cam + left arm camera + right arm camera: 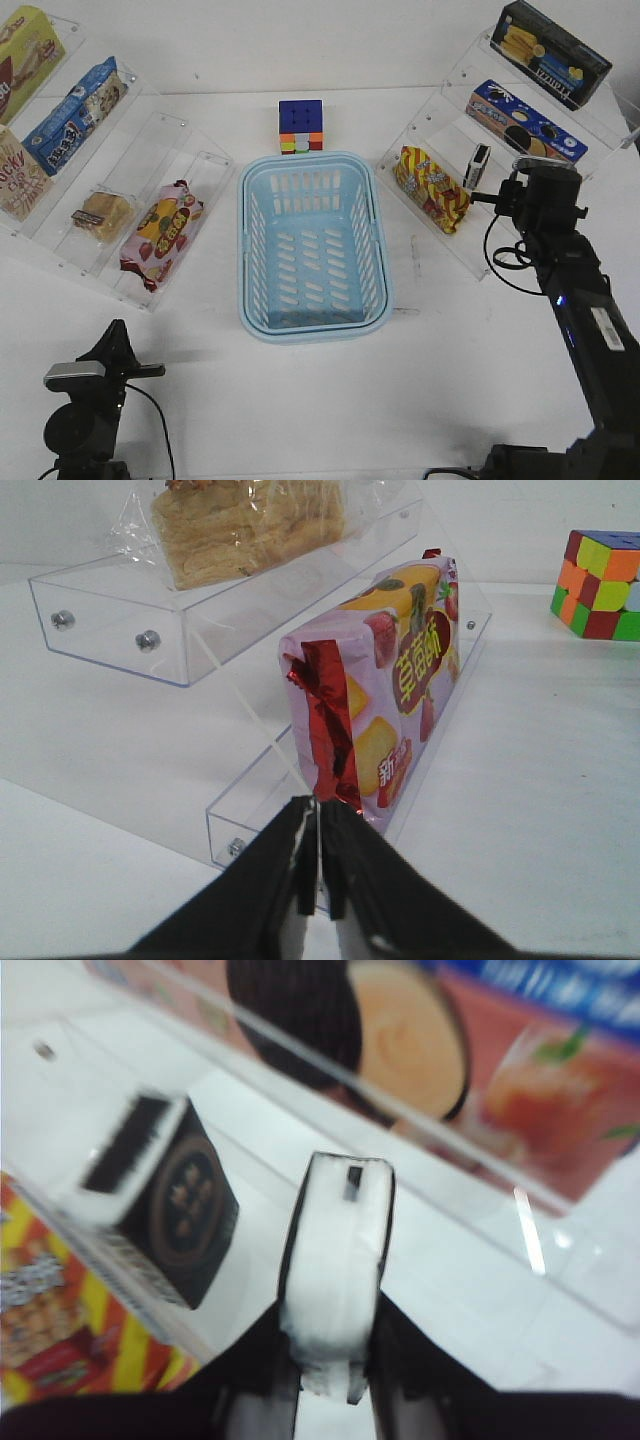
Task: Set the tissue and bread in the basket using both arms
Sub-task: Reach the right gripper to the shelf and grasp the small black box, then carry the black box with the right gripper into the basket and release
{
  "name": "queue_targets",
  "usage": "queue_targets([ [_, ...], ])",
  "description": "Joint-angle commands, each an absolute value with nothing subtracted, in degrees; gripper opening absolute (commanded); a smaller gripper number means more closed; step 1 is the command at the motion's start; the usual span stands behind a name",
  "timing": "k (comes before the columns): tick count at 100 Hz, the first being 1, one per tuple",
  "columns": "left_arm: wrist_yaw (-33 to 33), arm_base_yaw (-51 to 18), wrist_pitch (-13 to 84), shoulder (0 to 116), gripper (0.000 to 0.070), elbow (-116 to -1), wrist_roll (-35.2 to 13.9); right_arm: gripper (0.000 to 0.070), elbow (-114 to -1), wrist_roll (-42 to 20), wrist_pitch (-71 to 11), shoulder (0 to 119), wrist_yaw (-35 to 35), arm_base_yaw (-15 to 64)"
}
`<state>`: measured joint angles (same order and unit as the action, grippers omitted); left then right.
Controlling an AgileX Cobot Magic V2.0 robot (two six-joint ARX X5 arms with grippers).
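right gripper (478, 196) of mine reaches to the right shelf, its fingers closed on the tissue (479, 164), a black pack with white sides standing upright there.

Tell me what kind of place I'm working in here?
Probably a lab tabletop staged as a mock shop: clear tiered racks holding packaged snacks on both sides, a blue basket in the middle, and a Rubik's cube on a plain white table.
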<state>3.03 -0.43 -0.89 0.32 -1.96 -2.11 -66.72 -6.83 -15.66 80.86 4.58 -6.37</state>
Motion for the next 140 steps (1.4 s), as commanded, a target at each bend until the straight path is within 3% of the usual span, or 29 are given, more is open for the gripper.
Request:
queue_targets([
  [1,3.0,-0.4,-1.8,0.3,0.0001,-0.8,-2.2,0.0000,-68.4,-6.3,-14.6,76.3,1.6,-5.9],
  [30,3.0,-0.4,-1.8,0.3,0.0001,-0.8,-2.2,0.0000,-68.4,-9.4,-15.3,66.0,-24.4,5.2],
  [51,3.0,-0.4,-1.8,0.3,0.0001,-0.8,-2.2,0.0004,-68.3,-3.5,-17.7,70.4,-23.8,21.7],
  [57,3.0,-0.4,-1.8,0.3,0.0001,-0.8,-2.2,0.0090,-68.3,-2.6,-18.2,72.7,-22.3,24.4],
  [67,3.0,-0.4,-1.8,0.3,0.0001,-0.8,-2.2,0.0382,-68.3,-2.5,-18.5,75.6,-20.9,26.9],
  [71,3.0,-0.4,-1.8,0.3,0.0001,-0.8,-2.3,0.0421,-68.3,-2.5,-18.3,76.2,-20.9,27.3],
  [82,3.0,-0.4,-1.8,0.3,0.0001,-0.8,-2.8,0.0418,-68.4,-2.8,-17.2,75.6,-20.9,27.4],
  [88,3.0,-0.4,-2.2,0.3,0.0001,-0.8,-5.6,0.0394,-68.4,-2.8,-17.2,73.5,-19.7,26.5],
  [93,3.0,-0.4,-2.8,0.3,0.0001,-0.8,-10.2,0.0294,-68.4,-3.2,-17.2,71.4,-17.4,25.1],
  [102,3.0,-0.4,-3.1,0.3,0.0001,-0.8,-19.2,0.0000,-68.4,-3.2,-19.0,67.0,-13.5,21.7],
  [111,3.0,-0.4,-3.4,0.3,0.0001,-1.3,-26.9,0.0000,-67.5,-3.3,-21.5,62.6,-10.2,18.4],
  [116,2.9,-0.4,-3.3,0.3,0.0001,-2.3,-28.9,0.0000,-65.3,-3.3,-19.9,59.6,-8.4,17.2],
  [130,1.5,-0.4,-0.9,1.1,0.0001,-8.2,-28.8,0.0000,-52.8,-3.2,-8.7,49.1,-7.0,15.3],
  [140,1.5,-0.4,2.6,5.3,0.0001,-15.2,-24.2,0.0000,-41.8,-3.3,0.3,41.7,-5.5,15.0],
])
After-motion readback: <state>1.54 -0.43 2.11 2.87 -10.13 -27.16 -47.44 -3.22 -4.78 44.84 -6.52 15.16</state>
